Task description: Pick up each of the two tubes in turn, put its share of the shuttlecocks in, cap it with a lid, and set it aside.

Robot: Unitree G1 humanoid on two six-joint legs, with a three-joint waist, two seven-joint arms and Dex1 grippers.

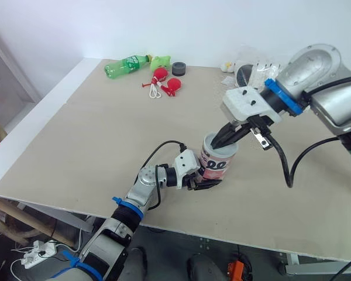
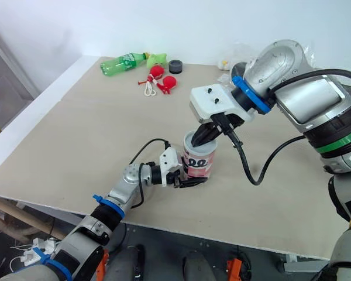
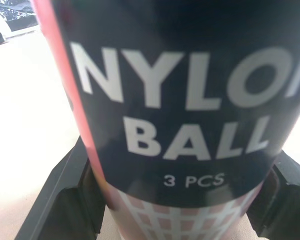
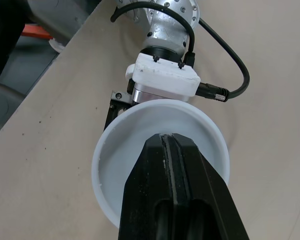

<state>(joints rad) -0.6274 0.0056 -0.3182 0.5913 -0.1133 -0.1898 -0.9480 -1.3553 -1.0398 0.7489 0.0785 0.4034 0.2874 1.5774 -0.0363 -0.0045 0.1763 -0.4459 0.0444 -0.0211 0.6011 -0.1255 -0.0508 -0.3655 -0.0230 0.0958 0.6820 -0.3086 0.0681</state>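
Note:
A shuttlecock tube (image 1: 216, 165), dark with pink netting and the print "NYLON BALL" (image 3: 180, 100), stands upright near the table's front edge. My left gripper (image 1: 206, 179) is shut on its lower part, one black finger (image 3: 65, 200) on each side. A white lid (image 4: 115, 150) sits on the tube's top (image 2: 198, 143). My right gripper (image 1: 223, 140) comes down from the right, shut, with its tips (image 4: 167, 142) pressed together inside the lid's hollow. What is inside the tube is hidden.
At the back of the table lie a green bottle (image 1: 126, 64), a green piece (image 1: 161, 61), red toys with a white cord (image 1: 164, 85), a black round lid (image 1: 179, 68) and a clear plastic bag (image 1: 254, 71). The table's front edge (image 1: 164, 225) is close to the tube.

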